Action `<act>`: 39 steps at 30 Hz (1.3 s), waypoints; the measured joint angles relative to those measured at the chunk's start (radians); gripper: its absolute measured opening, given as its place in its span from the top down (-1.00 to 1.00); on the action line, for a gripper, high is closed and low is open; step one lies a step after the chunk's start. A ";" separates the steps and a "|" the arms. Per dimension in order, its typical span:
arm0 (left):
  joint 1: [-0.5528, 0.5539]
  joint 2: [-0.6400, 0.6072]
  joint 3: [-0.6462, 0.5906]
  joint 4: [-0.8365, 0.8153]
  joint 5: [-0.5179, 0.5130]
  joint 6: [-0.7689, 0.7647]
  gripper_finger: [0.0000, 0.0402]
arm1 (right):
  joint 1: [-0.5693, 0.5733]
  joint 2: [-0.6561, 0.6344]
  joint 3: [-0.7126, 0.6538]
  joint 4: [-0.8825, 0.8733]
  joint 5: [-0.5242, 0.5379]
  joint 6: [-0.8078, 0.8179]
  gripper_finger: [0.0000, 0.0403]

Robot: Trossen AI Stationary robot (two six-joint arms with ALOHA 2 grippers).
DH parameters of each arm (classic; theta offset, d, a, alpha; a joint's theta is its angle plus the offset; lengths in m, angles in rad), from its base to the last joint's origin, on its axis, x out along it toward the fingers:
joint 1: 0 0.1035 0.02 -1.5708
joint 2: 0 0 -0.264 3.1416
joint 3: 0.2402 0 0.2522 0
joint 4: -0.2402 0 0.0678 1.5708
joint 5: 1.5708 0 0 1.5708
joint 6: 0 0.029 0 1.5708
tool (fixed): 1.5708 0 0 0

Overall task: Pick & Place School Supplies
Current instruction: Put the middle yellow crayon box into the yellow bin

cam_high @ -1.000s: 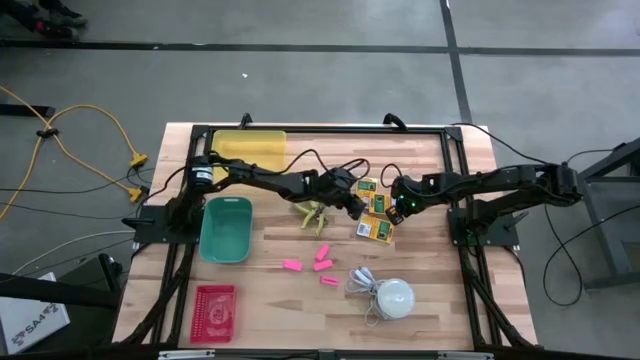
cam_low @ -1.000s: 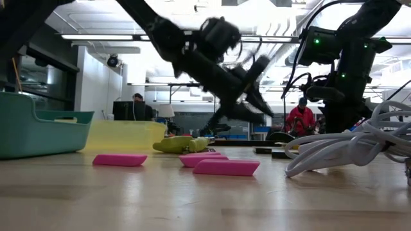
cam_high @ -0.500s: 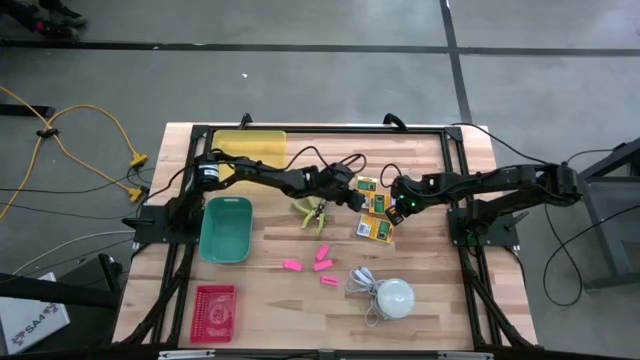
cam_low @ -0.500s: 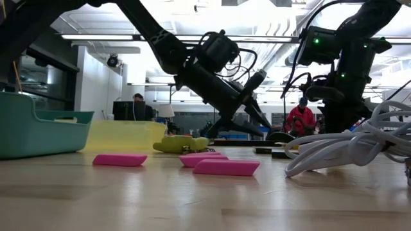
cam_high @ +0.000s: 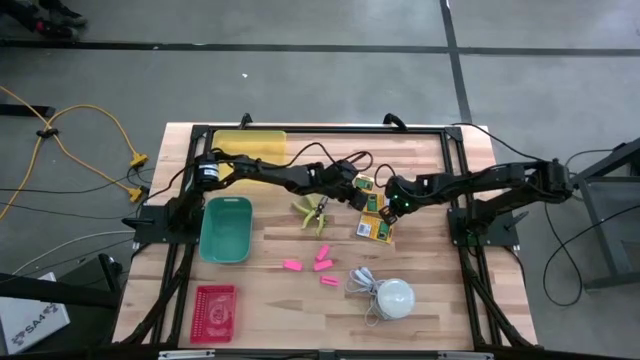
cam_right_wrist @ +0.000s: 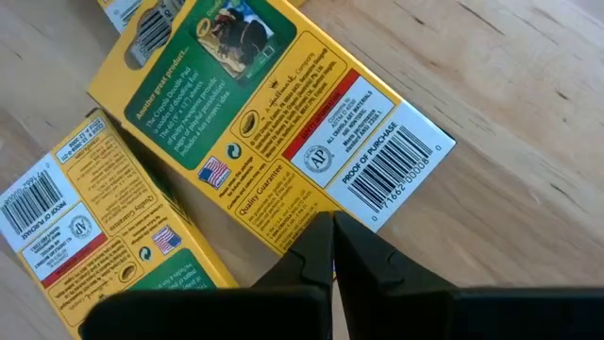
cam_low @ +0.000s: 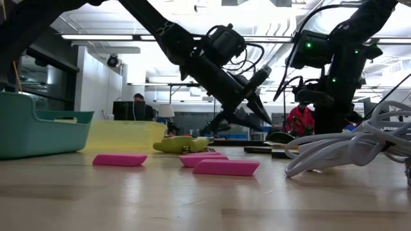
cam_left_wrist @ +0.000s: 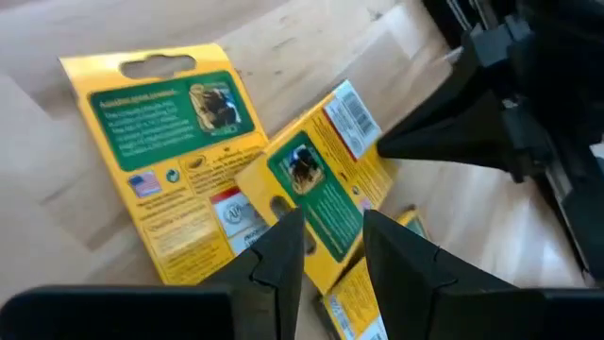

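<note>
Three flat yellow-and-green boxes lie close together on the wood, one farthest, one in the middle and one nearest. My left gripper hangs open above them; its fingers stand over the middle box, and the low view shows them clear of the table. My right gripper is shut, its tips at one box's long edge. The lime-green-handled scissors and several pink erasers lie flat nearer the table's middle. My right gripper comes down slanting from the table's right. Its shut fingertips stand at the barcode-side long edge of a box that lies flat. I cannot tell whether they touch it.
A teal bin, a yellow bin and a red basket stand along the table's left side. A white dome with a coiled cord sits near the front edge. Both arms crowd the same small patch by the boxes.
My left gripper has drawn back a little from the middle box toward the table's far edge, staying above the boxes. My right gripper has edged toward the table's left, closer to the boxes. The supplies lie where they were.
</note>
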 joint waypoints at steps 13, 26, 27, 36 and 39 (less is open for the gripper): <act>0.010 0.066 0.010 0.042 0.038 -0.028 0.46 | 0.000 0.002 -0.003 -0.007 0.000 -0.001 0.99; 0.012 0.073 0.010 0.037 0.055 -0.036 0.46 | 0.000 0.002 -0.004 -0.006 0.000 -0.001 0.99; 0.012 0.073 0.010 0.038 0.056 -0.036 0.46 | 0.000 0.002 -0.004 -0.005 0.000 -0.001 0.99; 0.012 0.074 0.010 0.068 0.083 -0.034 0.46 | 0.000 0.003 -0.004 -0.004 0.000 -0.001 0.99; 0.012 0.074 0.010 0.070 0.084 -0.032 0.46 | 0.000 0.003 -0.004 -0.003 0.000 -0.001 0.99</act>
